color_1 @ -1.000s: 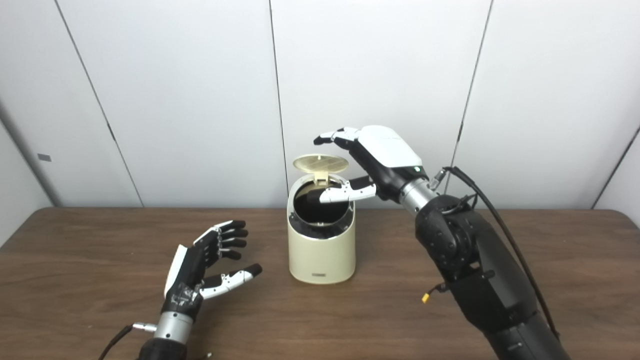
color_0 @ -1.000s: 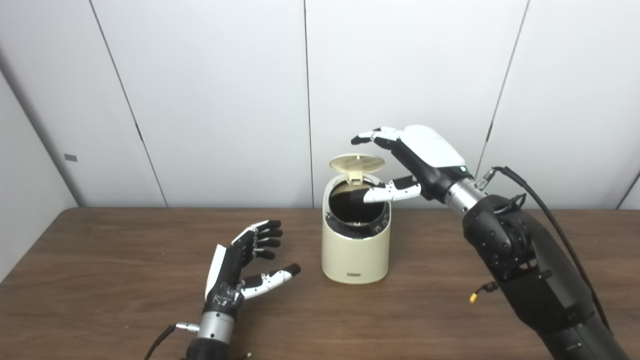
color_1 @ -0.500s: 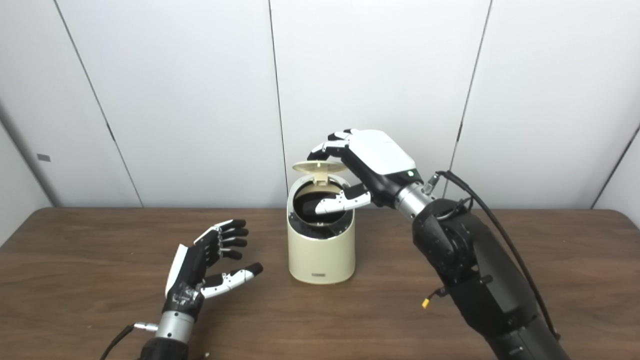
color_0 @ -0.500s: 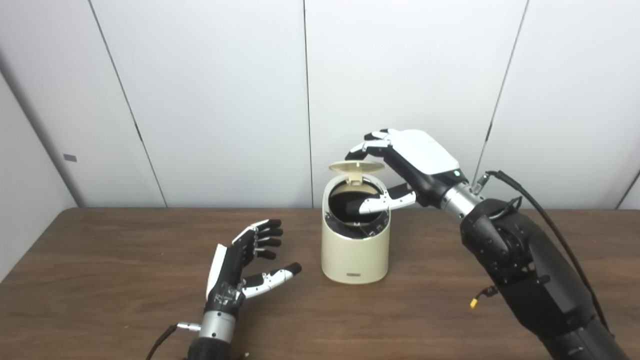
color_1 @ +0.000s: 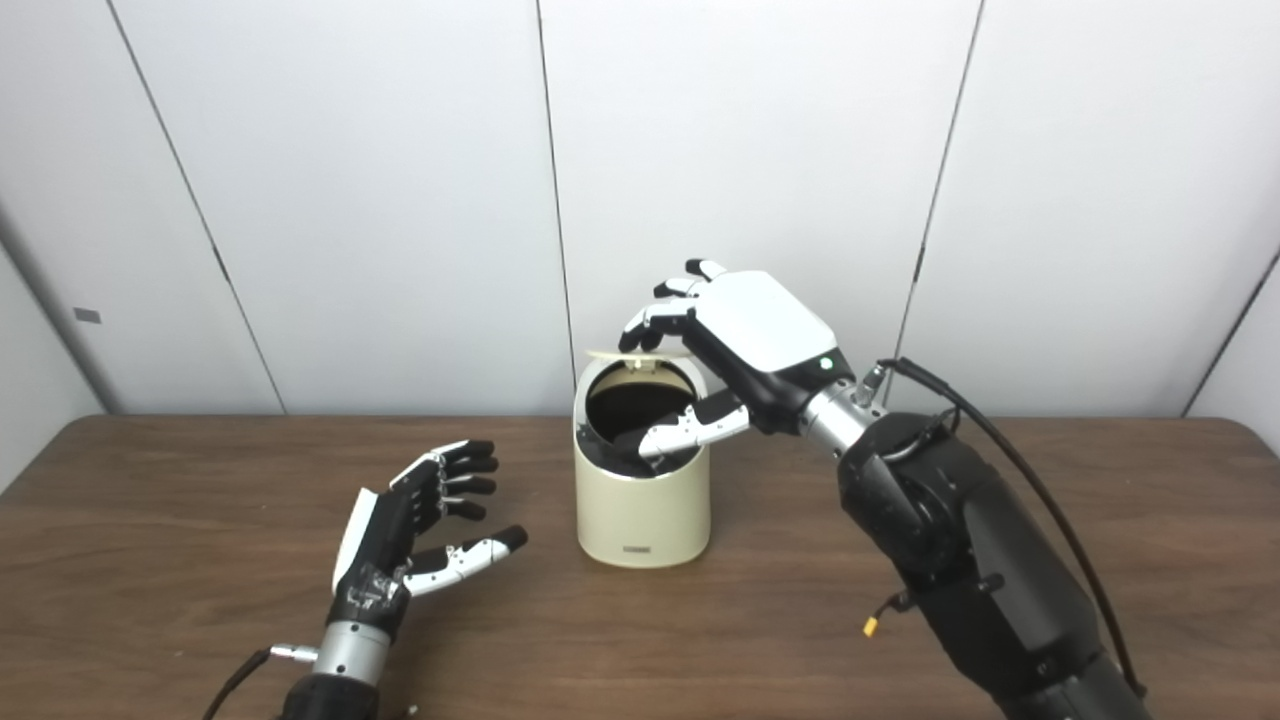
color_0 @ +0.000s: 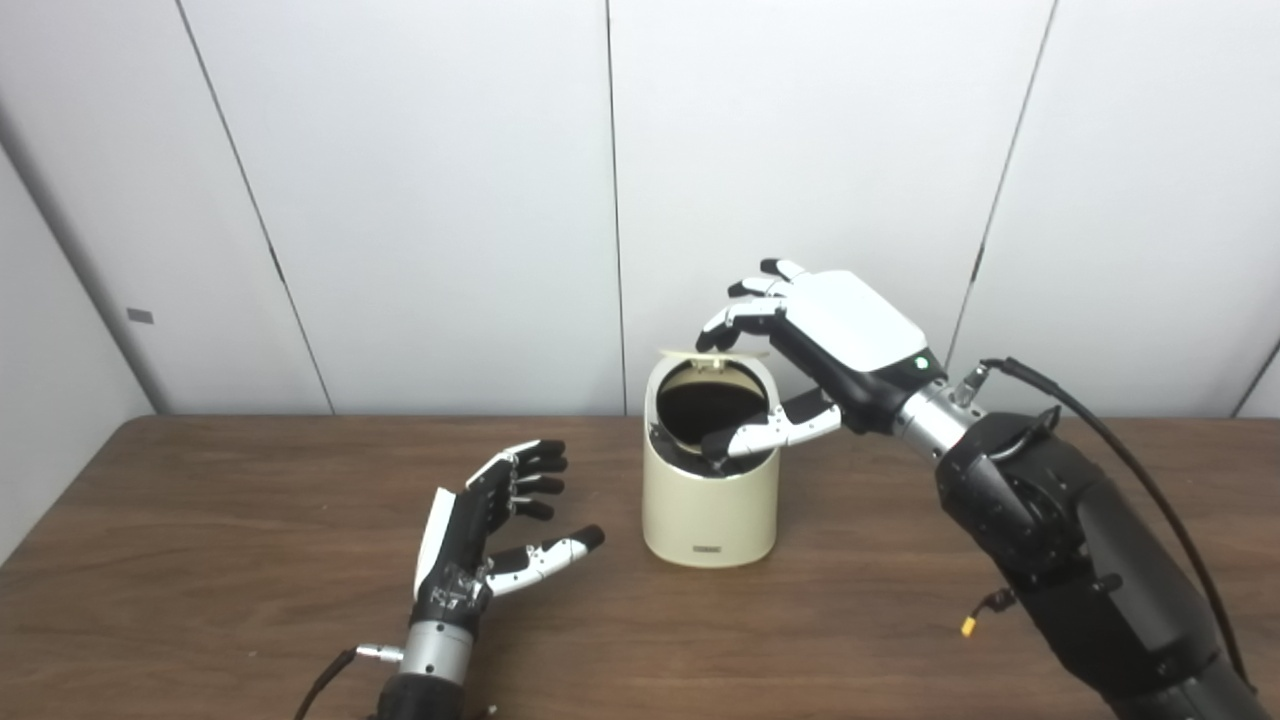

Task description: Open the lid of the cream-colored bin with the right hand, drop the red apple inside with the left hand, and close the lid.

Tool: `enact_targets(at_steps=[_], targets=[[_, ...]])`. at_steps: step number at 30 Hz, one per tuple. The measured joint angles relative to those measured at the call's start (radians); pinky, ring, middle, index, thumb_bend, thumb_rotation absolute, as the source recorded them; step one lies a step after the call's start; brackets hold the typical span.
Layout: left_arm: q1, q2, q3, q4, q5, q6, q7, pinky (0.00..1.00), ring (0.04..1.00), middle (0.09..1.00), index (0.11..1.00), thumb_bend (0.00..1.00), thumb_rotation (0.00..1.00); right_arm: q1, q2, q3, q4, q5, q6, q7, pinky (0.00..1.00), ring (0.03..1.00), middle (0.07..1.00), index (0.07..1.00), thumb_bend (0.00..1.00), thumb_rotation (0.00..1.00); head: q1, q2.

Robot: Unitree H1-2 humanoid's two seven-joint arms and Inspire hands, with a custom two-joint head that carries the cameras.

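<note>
Table (color_0: 200, 560): brown wood, bears the bin and lies under both hands.
Bin (color_0: 710, 500): cream, upright, mouth dark and uncovered, just right of the left fingertips.
Right hand (color_0: 830, 335): fingers spread, holding nothing; fingertips pressing down on the lid, thumb across the bin's front rim.
Left hand (color_0: 480, 540): fingers apart, empty.
Lid (color_1: 628, 353): hinged at the back, nearly edge-on under the right fingers (color_1: 650, 320).
Apple: not visible.
</note>
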State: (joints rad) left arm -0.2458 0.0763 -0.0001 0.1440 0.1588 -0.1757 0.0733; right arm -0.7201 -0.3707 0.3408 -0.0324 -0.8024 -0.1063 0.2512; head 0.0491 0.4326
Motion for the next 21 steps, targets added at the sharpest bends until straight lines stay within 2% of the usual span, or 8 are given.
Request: enact_targets(at_steps=[6,21], targets=[[0.000,-0.001,0.000,-0.011,0.001,0.002,0.000,0.61,0.696,0.737,0.755,0.76,0.08,0.021,-0.003,0.002,-0.002,-0.045,-0.060,-0.017,0.97,0.843,0.646,0.658,0.70,0.70,0.008,0.009],[0.000,-0.001,0.000,-0.013,0.013,0.008,0.002,0.61,0.691,0.727,0.754,0.77,0.09,0.075,-0.001,0.005,-0.018,-0.066,-0.070,-0.012,0.96,0.838,0.654,0.664,0.68,0.71,0.012,0.017]])
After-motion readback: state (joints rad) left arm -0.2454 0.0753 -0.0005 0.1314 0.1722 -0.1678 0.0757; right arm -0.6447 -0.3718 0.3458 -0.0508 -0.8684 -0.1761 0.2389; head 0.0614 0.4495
